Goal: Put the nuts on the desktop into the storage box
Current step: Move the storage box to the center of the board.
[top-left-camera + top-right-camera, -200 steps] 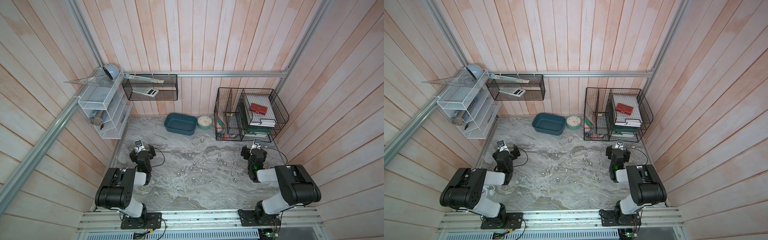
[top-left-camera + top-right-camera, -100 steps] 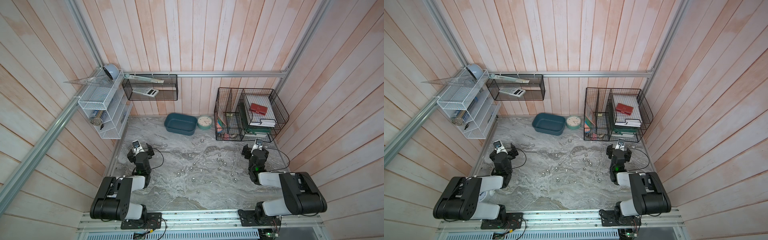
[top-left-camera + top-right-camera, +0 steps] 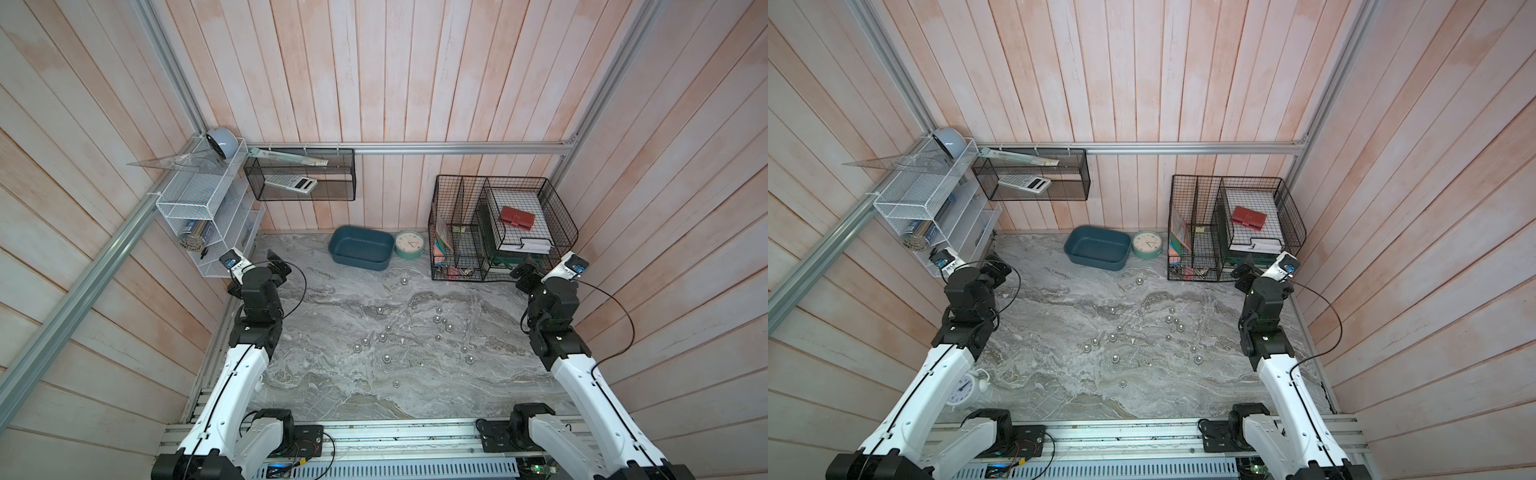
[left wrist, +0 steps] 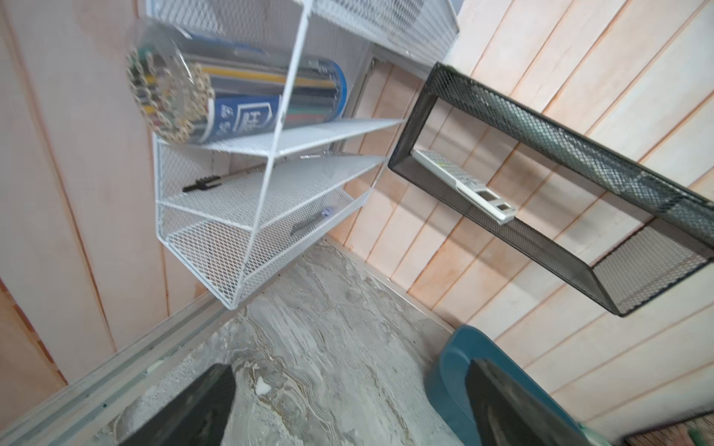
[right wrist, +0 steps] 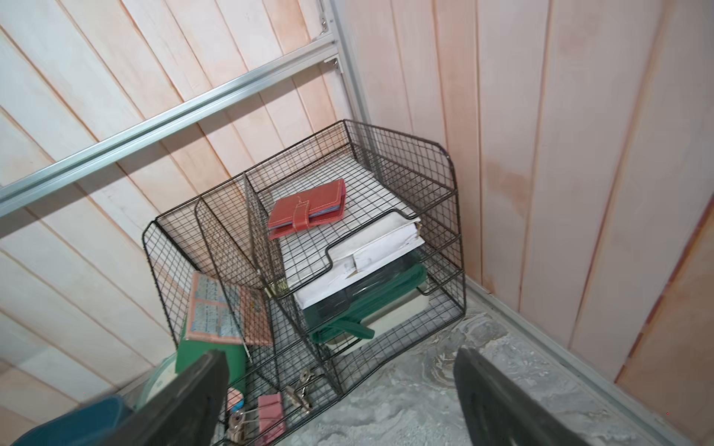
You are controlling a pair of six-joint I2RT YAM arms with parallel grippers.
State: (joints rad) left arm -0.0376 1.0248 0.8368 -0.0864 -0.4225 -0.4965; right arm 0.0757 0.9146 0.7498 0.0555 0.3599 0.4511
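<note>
On surface (image 3: 332,382), nuts (image 3: 437,319) loose; my left pincer (image 3: 277,266), right pincer (image 3: 525,272) released, empty. Best swing in over them, tip fingers down, then pinch one.

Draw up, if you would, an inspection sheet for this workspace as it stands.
Surface: grey marble desktop, no spills seen.
Job's things: nuts scattered over the middle of the desktop; none seen in the storage box by the back wall.
Clutter: mint-green clock beside the box; black wire organiser in the back corner; white alarm clock under the left arm.
Grippers: left tool and right tool open, empty, at opposite sides.
Cables: left cable and right cable loop off the wrists, clear of the nuts.
Surroundings: plank walls, aluminium rail, white mesh shelf, black wall basket holding a calculator.
</note>
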